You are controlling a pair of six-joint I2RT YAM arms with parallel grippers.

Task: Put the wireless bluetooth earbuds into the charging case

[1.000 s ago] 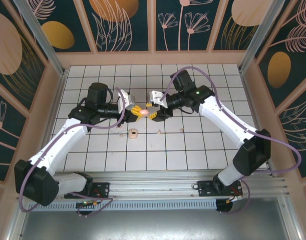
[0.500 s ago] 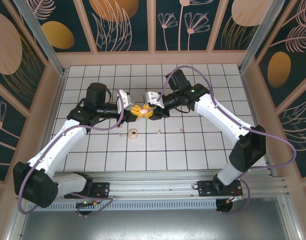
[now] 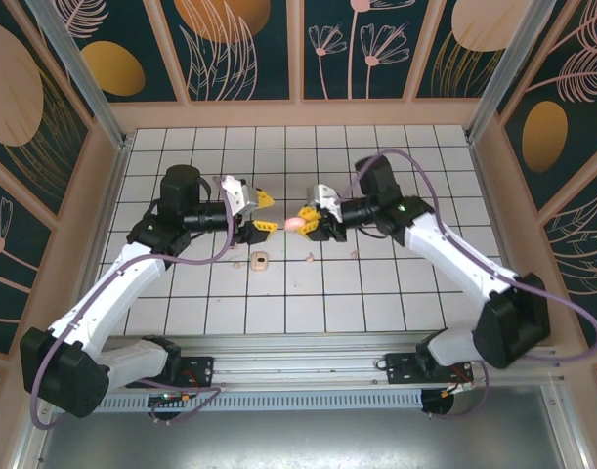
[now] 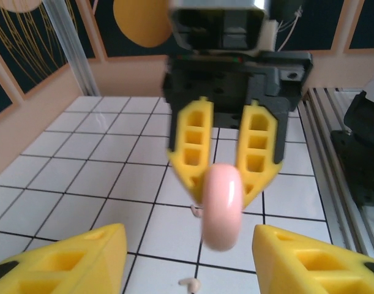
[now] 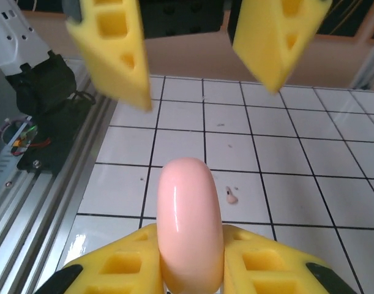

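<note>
The right tool (image 3: 306,222) is gripping a thick, rounded pink case (image 3: 295,224), shut, in free air beyond the cream case. The left tool (image 3: 267,212) is gaping empty. Earbuds (image 3: 311,257) are lying right of that cream case.

Charging case (image 3: 260,260), small and cream with a dark centre, lies on the white tiles (image 3: 376,293), near-left of the raised pink case (image 3: 296,224). Two tiny pale earbuds (image 3: 312,257) lie loose outside it, one near-right of the pink case, the other earbud (image 3: 355,254) farther right.
</note>
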